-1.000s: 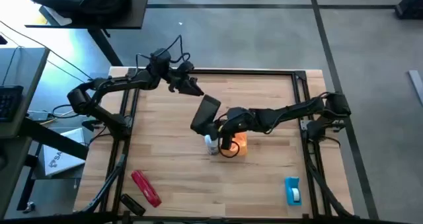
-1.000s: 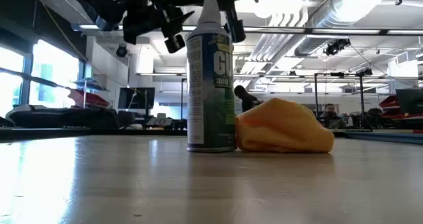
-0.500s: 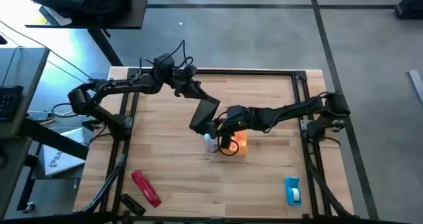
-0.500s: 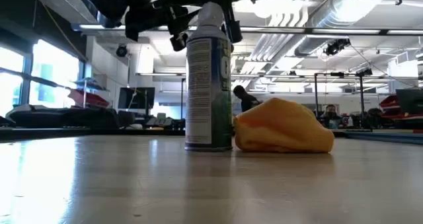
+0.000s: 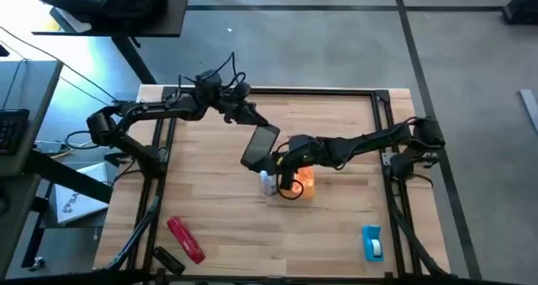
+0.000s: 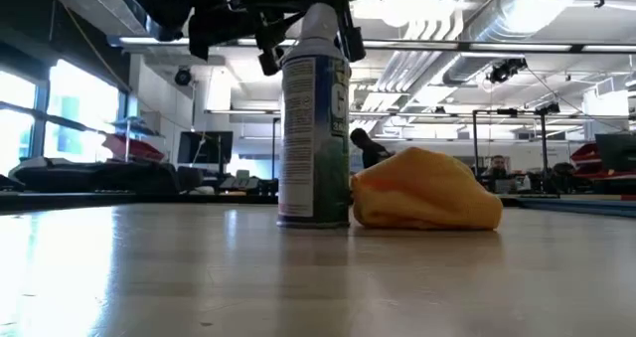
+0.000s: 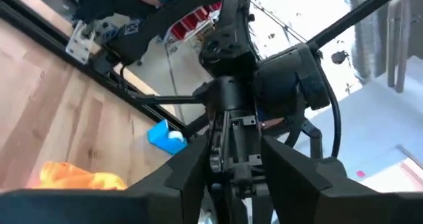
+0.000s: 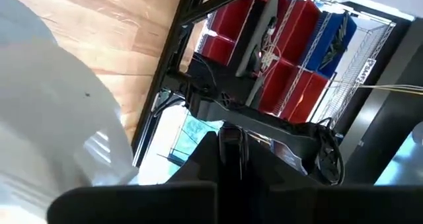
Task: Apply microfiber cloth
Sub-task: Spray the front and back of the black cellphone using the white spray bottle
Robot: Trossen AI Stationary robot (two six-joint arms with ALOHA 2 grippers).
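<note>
**Table contents: count by kind**

Showing on the table: one microfiber cloth (image 5: pixel 304 179), orange; one spray can (image 6: pixel 314 118), standing upright just beside the cloth; one black phone (image 5: pixel 261 145); one red oblong tool (image 5: pixel 186 239); one small black item (image 5: pixel 168 259) lying beside that tool; one blue object (image 5: pixel 371 242). Two dark arms are reaching over the tabletop (image 5: pixel 336 226).
</note>
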